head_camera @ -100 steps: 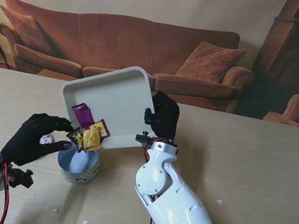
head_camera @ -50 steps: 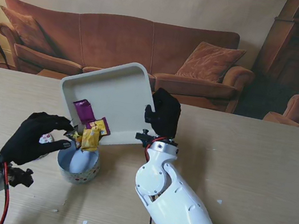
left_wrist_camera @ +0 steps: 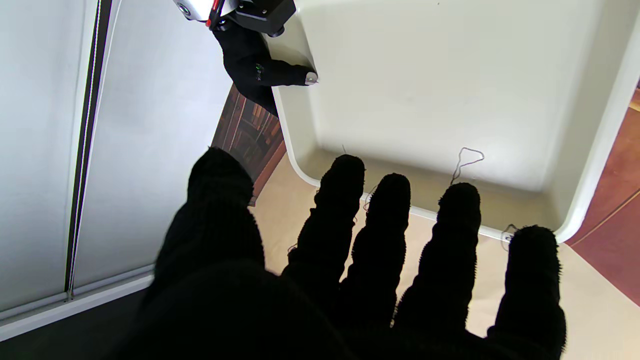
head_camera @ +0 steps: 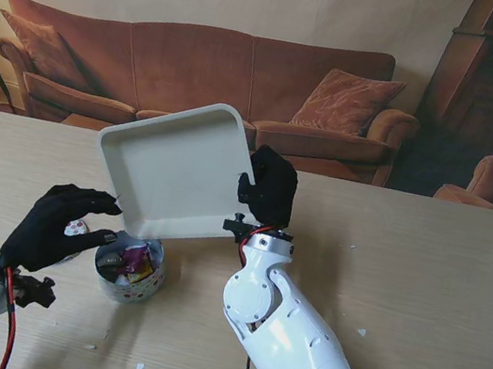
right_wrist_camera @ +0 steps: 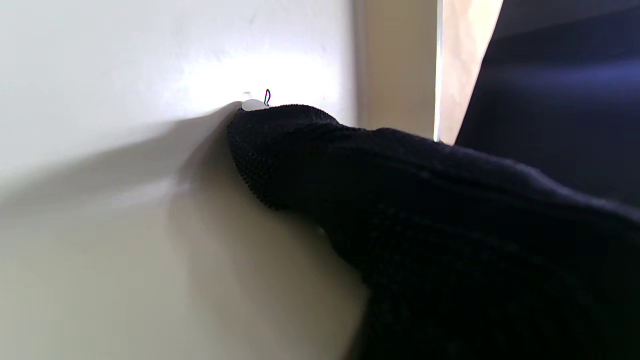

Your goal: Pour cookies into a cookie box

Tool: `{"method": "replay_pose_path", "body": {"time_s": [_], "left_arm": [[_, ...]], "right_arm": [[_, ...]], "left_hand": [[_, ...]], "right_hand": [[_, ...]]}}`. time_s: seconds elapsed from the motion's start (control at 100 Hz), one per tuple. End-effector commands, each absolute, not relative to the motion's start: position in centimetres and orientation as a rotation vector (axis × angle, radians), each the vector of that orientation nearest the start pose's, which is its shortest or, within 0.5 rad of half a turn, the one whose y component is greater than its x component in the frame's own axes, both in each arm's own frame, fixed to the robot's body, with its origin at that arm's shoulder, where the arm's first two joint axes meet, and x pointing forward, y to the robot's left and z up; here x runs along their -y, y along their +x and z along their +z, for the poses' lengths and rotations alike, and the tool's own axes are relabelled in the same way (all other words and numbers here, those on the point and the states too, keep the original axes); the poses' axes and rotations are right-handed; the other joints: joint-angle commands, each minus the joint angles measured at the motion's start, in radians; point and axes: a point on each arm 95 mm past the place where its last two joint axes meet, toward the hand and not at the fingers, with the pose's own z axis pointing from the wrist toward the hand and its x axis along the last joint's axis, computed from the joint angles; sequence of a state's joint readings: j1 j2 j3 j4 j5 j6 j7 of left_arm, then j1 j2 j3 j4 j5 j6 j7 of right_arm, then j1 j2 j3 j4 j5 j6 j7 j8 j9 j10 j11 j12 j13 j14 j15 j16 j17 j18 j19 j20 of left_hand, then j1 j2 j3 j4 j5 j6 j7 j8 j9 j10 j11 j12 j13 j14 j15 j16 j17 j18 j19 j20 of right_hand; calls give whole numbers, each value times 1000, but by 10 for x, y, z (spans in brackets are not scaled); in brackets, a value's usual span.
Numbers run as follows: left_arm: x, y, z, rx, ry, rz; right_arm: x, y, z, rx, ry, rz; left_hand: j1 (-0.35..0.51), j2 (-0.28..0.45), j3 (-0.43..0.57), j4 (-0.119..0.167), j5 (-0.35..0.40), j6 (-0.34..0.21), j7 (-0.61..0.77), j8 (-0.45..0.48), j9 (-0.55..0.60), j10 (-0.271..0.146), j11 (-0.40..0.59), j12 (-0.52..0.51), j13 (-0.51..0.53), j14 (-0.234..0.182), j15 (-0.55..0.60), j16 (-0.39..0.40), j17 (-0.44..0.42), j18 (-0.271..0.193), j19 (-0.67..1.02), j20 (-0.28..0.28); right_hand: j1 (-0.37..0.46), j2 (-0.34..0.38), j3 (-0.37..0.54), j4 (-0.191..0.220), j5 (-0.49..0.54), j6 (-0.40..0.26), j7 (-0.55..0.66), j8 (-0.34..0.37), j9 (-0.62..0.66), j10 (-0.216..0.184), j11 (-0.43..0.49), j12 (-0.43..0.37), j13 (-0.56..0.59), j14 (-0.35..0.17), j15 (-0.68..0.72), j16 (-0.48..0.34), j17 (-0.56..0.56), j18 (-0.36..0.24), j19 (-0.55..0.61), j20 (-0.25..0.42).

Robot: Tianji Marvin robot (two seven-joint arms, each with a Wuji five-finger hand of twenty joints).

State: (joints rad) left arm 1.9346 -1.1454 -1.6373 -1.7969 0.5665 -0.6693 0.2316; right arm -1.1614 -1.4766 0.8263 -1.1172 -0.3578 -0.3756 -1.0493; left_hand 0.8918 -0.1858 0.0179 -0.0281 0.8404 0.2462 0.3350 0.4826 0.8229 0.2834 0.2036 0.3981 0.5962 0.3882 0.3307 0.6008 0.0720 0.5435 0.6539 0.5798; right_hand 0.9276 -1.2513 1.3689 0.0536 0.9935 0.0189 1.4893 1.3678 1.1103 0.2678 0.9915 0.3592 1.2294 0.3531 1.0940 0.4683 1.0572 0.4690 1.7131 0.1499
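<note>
Right hand [head_camera: 268, 188] grips the tilted tray [head_camera: 173, 167] above the box [head_camera: 129, 268] holding cookies [head_camera: 132, 263]; left hand [head_camera: 57, 228], fingers apart, beside it.

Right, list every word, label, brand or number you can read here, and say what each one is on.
No text can be read in any view.
Cookie wrappers in the cookie box: print too small and blurred to read.
Cookie box: a dotted pattern only, no words made out.
Tray, held tilted by the right robot hand: plain, no markings.
Left robot hand: plain black glove.
</note>
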Motion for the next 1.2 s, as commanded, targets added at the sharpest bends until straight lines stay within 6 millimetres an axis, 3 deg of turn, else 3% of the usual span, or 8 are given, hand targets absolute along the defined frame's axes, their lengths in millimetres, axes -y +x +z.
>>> {"method": "replay_pose_path", "body": {"time_s": [0.0,0.23,0.44,0.6,0.84,1.01,1.14,1.19], "left_arm": [[-76,310,-269,-995,-1127,-2260],[-77,311,-269,-996,-1120,-2254],[-82,314,-270,-995,-1131,-2235],[-85,316,-270,-989,-1140,-2229],[-87,316,-269,-996,-1134,-2225],[-89,316,-268,-1004,-1132,-2213],[-92,316,-270,-1016,-1154,-2199],[-92,316,-271,-1024,-1157,-2193]], "right_arm": [[-153,453,-273,114,-1580,-3118],[-154,454,-271,91,-1585,-3114],[-138,445,-248,-12,-1743,-3047],[-114,434,-237,-20,-1972,-2919],[-66,416,-240,98,-2230,-2820],[-33,401,-247,183,-2385,-2771],[-13,394,-259,212,-2517,-2702],[-7,392,-264,209,-2559,-2665]], "left_hand": [[27,39,-29,0,3,0,0,8,1,-4,0,11,14,-1,3,16,-18,1,-2,2],[27,40,-29,-1,1,-1,0,8,0,-3,0,11,14,-4,2,16,-18,-1,-3,2],[27,37,-29,-1,1,1,-1,7,-1,-4,0,10,11,-3,0,15,-19,2,-2,2],[27,37,-29,-1,2,1,-2,7,0,-4,-1,10,14,-2,1,15,-18,2,-2,2],[28,36,-28,-1,3,1,-2,7,3,-4,-1,10,16,-1,2,16,-17,5,-3,2],[26,34,-29,-1,5,0,-1,7,5,-2,-1,10,18,1,2,16,-17,6,-4,2],[28,31,-29,-1,7,0,-2,7,6,-2,-3,9,17,0,0,15,-15,7,-4,3],[27,32,-29,-1,7,2,-3,6,6,-1,-4,9,19,3,0,15,-16,7,-4,2]], "right_hand": [[159,22,201,59,24,-28,59,1,30,-37,52,-3,63,21,176,42,69,-279,181,21],[158,24,201,60,24,-28,59,0,31,-37,52,-4,62,18,175,40,69,-278,181,21],[165,3,201,65,23,-24,57,-2,33,-28,51,-4,63,29,175,39,69,-274,184,19],[170,-27,201,94,23,-13,48,-3,45,-18,46,2,64,41,192,35,72,-275,198,20],[171,-71,201,165,24,-10,43,-2,63,-6,38,6,64,47,227,25,70,-316,226,26],[166,-81,201,209,24,-9,39,-2,66,-5,36,3,65,41,249,24,66,-364,246,40],[163,-98,201,263,23,-10,28,-1,71,-3,35,-3,66,41,276,38,61,-447,284,76],[166,-109,201,263,22,-10,24,0,66,-1,35,-5,67,49,286,48,61,-471,302,93]]}}
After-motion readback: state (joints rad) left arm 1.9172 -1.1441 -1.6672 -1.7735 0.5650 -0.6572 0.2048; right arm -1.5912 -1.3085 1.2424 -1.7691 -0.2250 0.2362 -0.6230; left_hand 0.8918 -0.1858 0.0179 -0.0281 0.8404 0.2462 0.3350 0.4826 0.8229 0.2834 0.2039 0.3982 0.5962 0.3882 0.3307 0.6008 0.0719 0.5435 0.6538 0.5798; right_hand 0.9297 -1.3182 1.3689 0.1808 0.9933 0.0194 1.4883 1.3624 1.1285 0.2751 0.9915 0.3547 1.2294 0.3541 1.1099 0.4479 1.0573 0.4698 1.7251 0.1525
